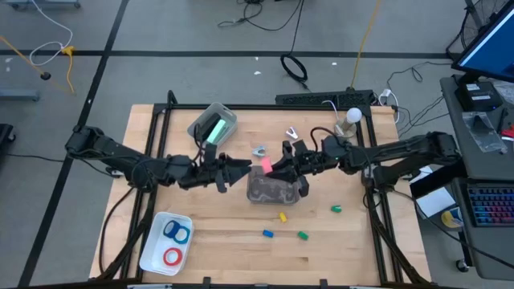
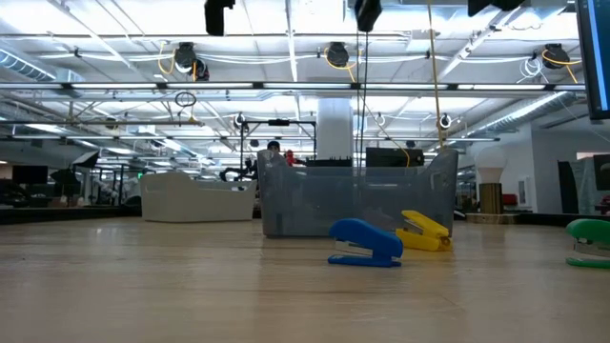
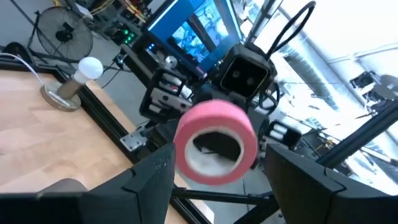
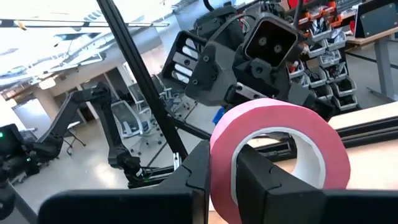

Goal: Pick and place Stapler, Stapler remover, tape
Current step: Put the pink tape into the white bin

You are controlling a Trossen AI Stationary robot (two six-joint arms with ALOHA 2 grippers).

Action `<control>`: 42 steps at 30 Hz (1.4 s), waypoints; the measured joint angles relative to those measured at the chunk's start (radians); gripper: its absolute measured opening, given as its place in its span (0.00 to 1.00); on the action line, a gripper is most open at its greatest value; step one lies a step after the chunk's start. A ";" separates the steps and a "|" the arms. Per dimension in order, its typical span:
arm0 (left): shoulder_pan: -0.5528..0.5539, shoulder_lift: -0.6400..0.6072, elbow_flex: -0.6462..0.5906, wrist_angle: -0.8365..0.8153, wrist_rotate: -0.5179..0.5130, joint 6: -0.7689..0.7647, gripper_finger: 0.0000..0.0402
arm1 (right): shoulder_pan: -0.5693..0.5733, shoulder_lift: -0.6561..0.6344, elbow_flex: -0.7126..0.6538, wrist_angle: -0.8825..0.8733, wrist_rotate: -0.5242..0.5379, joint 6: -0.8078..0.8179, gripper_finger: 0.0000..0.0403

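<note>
A pink-red tape roll (image 1: 265, 166) hangs in the air over the far rim of a clear bin (image 1: 273, 191) at the table's middle. My right gripper (image 4: 224, 165) comes from the table's right and is shut on the roll. My left gripper (image 3: 219, 158) comes from the left and is open; its two fingers stop short of the same roll (image 3: 214, 143) without touching it. A blue tape ring (image 1: 177, 231) and a red one (image 1: 173, 257) lie flat in a white tray (image 1: 152, 250). Small staplers, blue (image 2: 365, 243), yellow (image 2: 422, 232) and green (image 2: 589, 238), rest on the table. My right gripper pinches the roll's wall (image 4: 221, 144) with one finger (image 4: 264, 177) inside the hollow centre and the other (image 4: 189, 177) outside. The fingers come about level from the table's right. The roll stands on edge, lifted clear above the bin.
A clear box with a green thing inside (image 1: 213, 124) sits at the far left of the table. Two metal staple removers (image 1: 259, 150) (image 1: 291, 132) lie beyond the bin. A lamp with a white bulb (image 1: 351, 117) stands at the far right corner. Black frame rails (image 1: 377, 217) border the table.
</note>
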 joint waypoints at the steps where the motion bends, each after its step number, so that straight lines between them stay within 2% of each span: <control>1: 0.003 0.000 0.000 0.000 0.000 -0.003 0.61 | 0.000 0.011 0.000 0.010 0.000 0.003 0.08; 6: 0.015 0.000 0.000 0.001 0.000 -0.007 0.61 | -0.008 0.066 0.004 0.065 0.004 0.000 0.08; 22: 0.044 0.000 0.000 -0.019 0.000 -0.011 0.61 | -0.053 0.178 0.121 0.040 0.028 -0.084 0.08; 29: 0.083 0.000 0.000 -0.025 0.078 -0.018 0.61 | -0.056 0.209 0.151 -0.002 0.027 -0.121 0.08; 33: 0.103 0.000 0.000 -0.032 0.091 -0.022 0.51 | -0.060 0.206 0.157 -0.016 0.027 -0.125 0.08; 38: 0.125 0.000 -0.002 -0.040 0.094 -0.021 0.26 | -0.061 0.206 0.158 -0.042 0.032 -0.140 0.08; 40: 0.134 0.000 -0.002 -0.036 0.107 -0.010 0.16 | -0.061 0.206 0.158 -0.043 0.032 -0.138 0.12; 42: 0.141 0.000 -0.002 -0.038 0.122 0.009 0.15 | -0.061 0.205 0.158 -0.049 0.031 -0.138 0.17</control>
